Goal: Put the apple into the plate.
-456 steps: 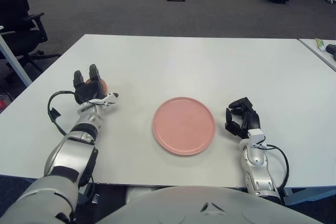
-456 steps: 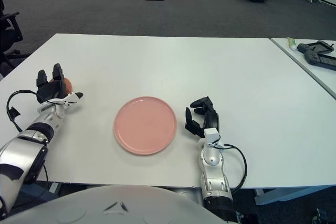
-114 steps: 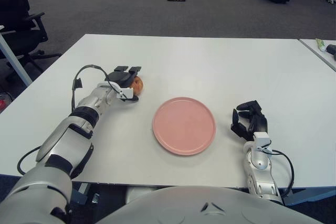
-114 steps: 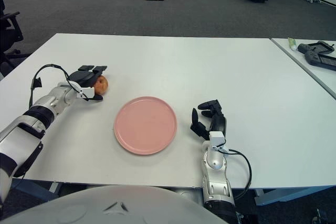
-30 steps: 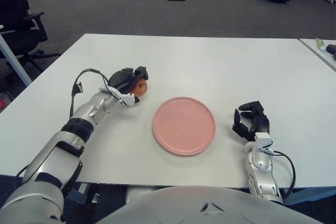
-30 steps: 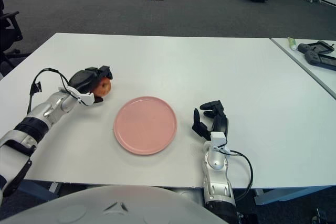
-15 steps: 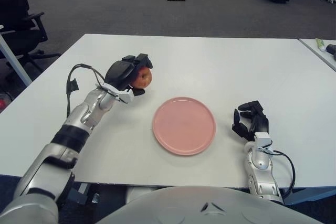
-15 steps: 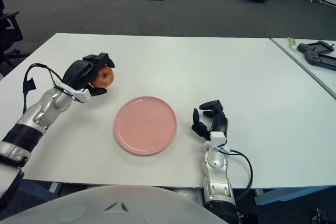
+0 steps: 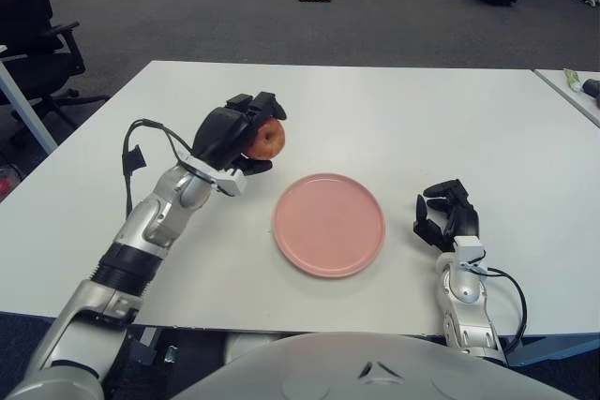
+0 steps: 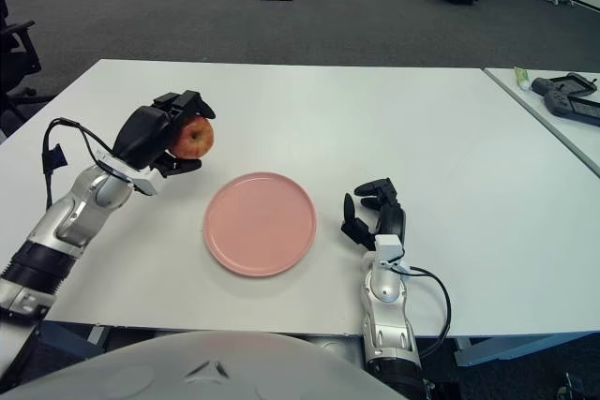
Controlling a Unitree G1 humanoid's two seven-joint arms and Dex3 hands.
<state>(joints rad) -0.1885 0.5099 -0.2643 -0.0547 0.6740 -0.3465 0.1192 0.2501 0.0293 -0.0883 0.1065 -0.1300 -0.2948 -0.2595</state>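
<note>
The left hand [image 9: 230, 133] grips the apple [image 9: 265, 139], held above the table [image 9: 394, 110] at about ten o'clock from the plate [image 9: 328, 224], so the carry is underway and next calls for moving over the plate, lowering and letting go, while the right hand [image 9: 445, 217], curled and empty, shows at three o'clock of the plate.

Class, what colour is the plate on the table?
The plate is plain pink, shown best in the left eye view.

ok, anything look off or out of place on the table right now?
Nothing stands out. The left hand holds the apple above the table, just left of the pink plate, which lies flat and intact. The right hand shows to the right of the plate.
</note>
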